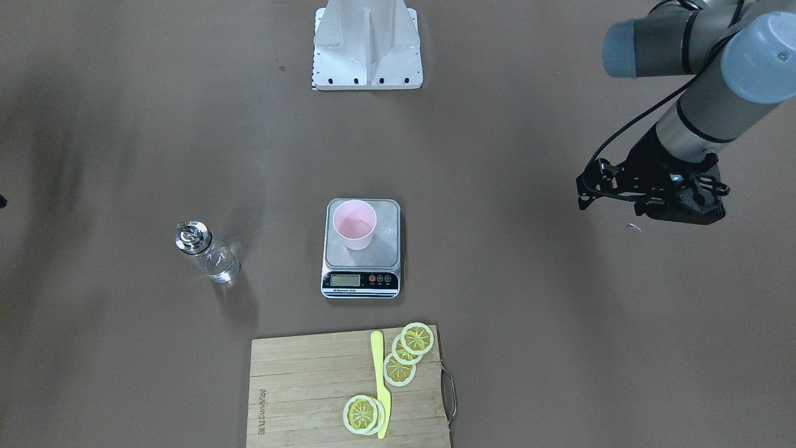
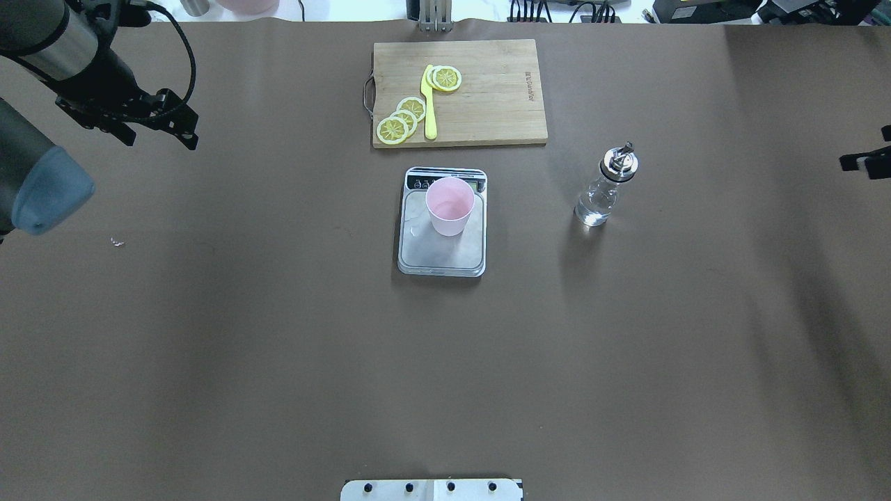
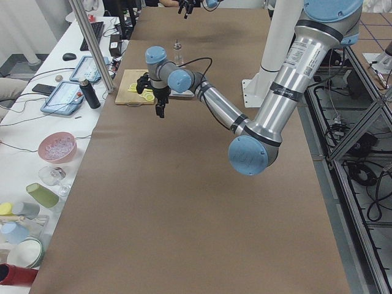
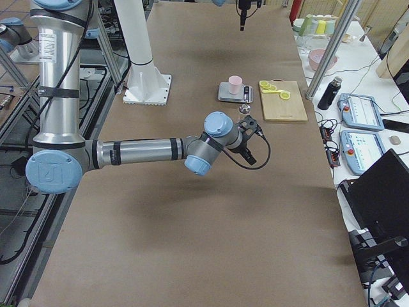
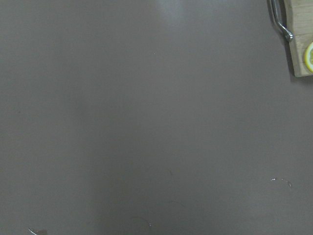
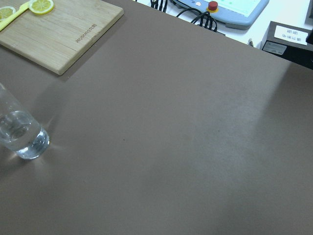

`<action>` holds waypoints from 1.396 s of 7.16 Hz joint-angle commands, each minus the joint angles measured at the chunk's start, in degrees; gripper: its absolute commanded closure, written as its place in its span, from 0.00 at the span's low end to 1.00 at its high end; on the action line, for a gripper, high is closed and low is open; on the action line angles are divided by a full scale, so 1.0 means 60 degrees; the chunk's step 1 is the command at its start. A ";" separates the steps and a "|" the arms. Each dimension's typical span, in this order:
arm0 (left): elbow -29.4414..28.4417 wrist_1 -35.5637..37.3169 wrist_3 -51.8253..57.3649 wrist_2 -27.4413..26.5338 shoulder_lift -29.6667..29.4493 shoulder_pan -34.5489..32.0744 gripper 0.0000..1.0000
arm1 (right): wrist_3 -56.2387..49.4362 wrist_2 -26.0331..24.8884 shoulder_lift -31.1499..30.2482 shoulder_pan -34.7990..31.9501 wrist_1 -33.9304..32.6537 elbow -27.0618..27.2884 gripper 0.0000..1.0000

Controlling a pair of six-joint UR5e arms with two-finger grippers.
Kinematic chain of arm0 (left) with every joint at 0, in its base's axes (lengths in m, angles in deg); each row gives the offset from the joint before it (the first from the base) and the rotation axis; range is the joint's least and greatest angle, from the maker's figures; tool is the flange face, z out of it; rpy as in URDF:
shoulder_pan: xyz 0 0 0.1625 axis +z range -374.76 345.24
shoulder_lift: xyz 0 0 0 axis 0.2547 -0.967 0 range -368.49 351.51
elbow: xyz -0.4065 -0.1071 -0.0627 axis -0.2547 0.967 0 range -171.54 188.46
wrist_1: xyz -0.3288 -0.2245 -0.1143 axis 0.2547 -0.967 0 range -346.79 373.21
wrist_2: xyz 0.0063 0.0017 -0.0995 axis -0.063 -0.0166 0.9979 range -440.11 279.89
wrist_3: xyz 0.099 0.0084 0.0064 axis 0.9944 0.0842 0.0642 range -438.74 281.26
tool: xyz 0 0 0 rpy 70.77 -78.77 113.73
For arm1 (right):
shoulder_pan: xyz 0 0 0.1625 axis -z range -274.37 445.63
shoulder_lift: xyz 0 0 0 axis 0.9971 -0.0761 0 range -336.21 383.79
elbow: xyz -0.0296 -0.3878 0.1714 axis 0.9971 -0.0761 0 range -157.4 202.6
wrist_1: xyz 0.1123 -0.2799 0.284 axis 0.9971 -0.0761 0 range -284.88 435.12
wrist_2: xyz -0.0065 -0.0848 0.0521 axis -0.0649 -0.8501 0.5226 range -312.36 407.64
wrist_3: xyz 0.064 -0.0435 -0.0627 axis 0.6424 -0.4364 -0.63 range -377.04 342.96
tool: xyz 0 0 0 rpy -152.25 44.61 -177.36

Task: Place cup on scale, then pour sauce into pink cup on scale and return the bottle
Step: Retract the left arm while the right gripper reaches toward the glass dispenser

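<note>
cup on scale, bottle apart, left claw and right claw open

pink cup upright on scale, glass bottle beside

Robotics lab, aluminium frame post, teach pendants, loose cables
</note>
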State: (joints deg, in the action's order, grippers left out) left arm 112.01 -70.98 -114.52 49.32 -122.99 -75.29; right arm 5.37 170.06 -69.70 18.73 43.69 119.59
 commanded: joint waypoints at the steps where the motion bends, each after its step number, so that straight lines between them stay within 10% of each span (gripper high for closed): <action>1: -0.0003 0.0000 0.0309 0.0006 0.0216 -0.0208 0.02 | 0.1603 -0.2845 -0.0004 0.2252 0.1526 0.0007 0.00; 8: -0.0076 0.0014 0.0309 -0.0009 0.0217 -0.0253 0.02 | 0.2549 -0.7652 0.0257 0.6253 0.2485 0.0154 0.00; 10: -0.0135 0.0000 0.0324 -0.0009 0.0202 -0.0253 0.02 | 0.2535 -0.7848 0.0624 0.6535 0.2412 -0.0094 0.04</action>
State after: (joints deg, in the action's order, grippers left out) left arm 111.38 -70.96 -112.60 49.27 -121.74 -76.81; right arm 20.64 124.01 -67.41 56.78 58.39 119.94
